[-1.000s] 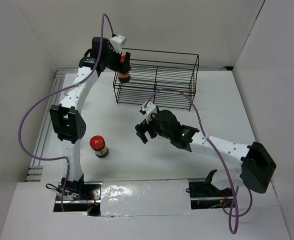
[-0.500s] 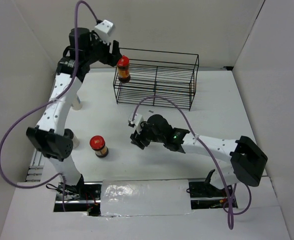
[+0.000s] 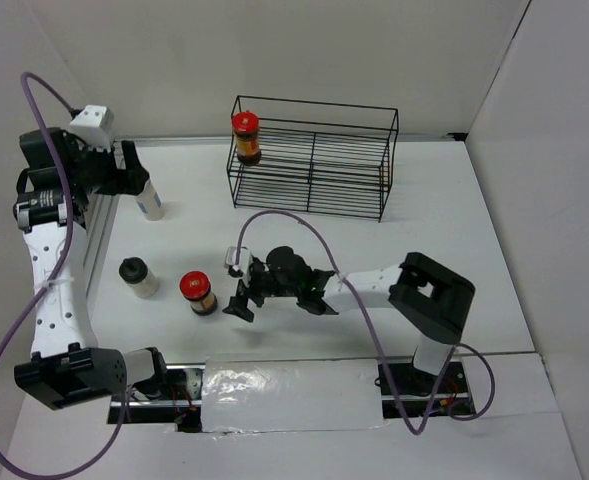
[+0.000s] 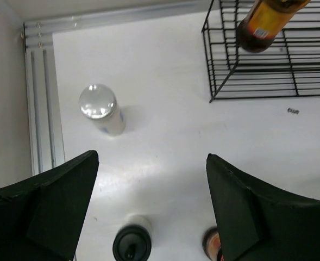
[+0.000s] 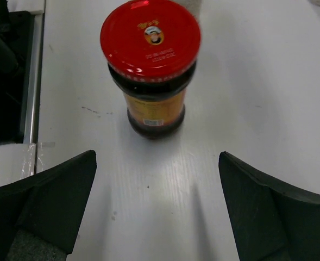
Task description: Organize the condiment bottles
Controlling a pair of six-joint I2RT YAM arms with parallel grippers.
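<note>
One brown jar with a red lid (image 3: 245, 137) stands in the left end of the black wire rack (image 3: 314, 165); it also shows in the left wrist view (image 4: 264, 23). The second brown jar (image 3: 199, 293) stands on the table and fills the right wrist view (image 5: 150, 65). My right gripper (image 3: 242, 297) is open and empty just right of it, jaws (image 5: 157, 209) spread short of it. The white bottle (image 3: 151, 203) stands at the left (image 4: 101, 109). The pale bottle with a black cap (image 3: 137, 276) stands nearer (image 4: 131, 244). My left gripper (image 3: 132, 172) is open and empty, above the white bottle (image 4: 151, 209).
An aluminium rail (image 3: 94, 240) runs along the table's left edge, also in the left wrist view (image 4: 40, 103). White walls close in the left, back and right. The right arm's purple cable (image 3: 304, 225) loops over the table's middle.
My left gripper let go of the brown jar in the rack and swung left to above the white bottle. My right gripper moved left and down toward the jar on the table.
</note>
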